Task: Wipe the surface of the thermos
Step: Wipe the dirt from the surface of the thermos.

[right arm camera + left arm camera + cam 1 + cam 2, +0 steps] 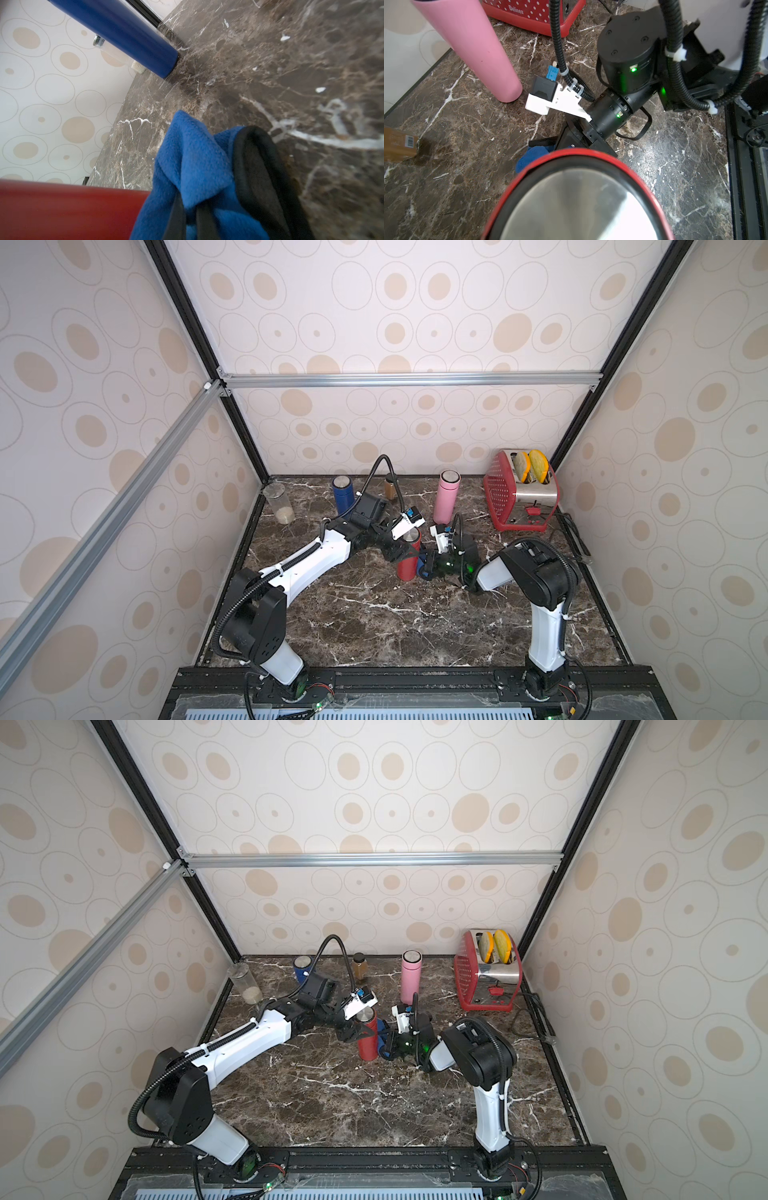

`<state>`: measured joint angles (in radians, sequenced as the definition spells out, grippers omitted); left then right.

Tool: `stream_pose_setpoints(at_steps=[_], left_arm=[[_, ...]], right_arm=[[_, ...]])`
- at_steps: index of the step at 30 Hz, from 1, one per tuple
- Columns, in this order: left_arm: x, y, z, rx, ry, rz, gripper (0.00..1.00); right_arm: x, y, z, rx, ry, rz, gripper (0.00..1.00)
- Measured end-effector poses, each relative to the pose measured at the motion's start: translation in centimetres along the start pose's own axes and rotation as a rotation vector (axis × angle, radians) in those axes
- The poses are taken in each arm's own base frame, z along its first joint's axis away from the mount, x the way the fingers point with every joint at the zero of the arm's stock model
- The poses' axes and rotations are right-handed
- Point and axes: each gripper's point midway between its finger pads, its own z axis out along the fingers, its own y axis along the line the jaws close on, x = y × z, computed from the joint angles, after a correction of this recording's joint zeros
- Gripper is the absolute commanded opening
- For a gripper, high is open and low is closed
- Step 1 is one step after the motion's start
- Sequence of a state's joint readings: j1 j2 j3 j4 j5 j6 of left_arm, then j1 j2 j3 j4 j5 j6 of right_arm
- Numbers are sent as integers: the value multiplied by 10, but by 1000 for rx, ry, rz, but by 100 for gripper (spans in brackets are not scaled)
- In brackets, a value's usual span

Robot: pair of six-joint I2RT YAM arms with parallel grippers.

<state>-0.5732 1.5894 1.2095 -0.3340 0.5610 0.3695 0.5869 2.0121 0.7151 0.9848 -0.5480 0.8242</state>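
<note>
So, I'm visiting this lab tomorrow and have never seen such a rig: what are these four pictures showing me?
It is a two-armed robot mounted at the near edge of a marble table. Two pictures look down from overhead and are nearly identical. The other two come from a camera on each wrist. The left end effector is shut on a red thermos, seen close up in the left wrist view. The right end effector is shut on a blue cloth, right beside that thermos and seemingly touching it. Standing at the back are a blue thermos, a small brown jar, a pink thermos, a red toaster, and a clear jar in the corner.
</note>
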Motion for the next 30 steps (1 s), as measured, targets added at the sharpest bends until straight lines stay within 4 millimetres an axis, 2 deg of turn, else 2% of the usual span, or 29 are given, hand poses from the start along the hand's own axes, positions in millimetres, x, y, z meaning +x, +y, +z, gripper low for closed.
stream_pose_setpoints(at_steps=[3,6,8,13,15,17,20,23,30], left_arm=[[1,-1,-1,-5,-8,-1,0],[2,-1,-3,-22,-20,-13,0],[3,1,-4,-43,-26,-35,0],[6,2,-8,-109,-48,-91,0],[6,4,-9,-137,-48,-113,0],[6,6,-8,-171,-45,-141,0],[6,9,-9,-223,-52,-193,0],[8,15,-12,-280,-69,-260,0],[11,28,-17,-378,-87,-401,0]], right_arm=[[-3,5,-1,-3,4,-1,0],[-15,21,-8,-23,1,-16,0],[-31,41,-15,-47,-18,-42,0],[-81,107,-39,-137,-98,-151,0],[-95,127,-46,-164,-126,-187,0],[-103,136,-50,-173,-142,-207,0],[-100,130,-47,-156,-135,-203,0],[-86,111,-33,-133,-104,-175,0],[-22,27,8,-16,11,-41,0]])
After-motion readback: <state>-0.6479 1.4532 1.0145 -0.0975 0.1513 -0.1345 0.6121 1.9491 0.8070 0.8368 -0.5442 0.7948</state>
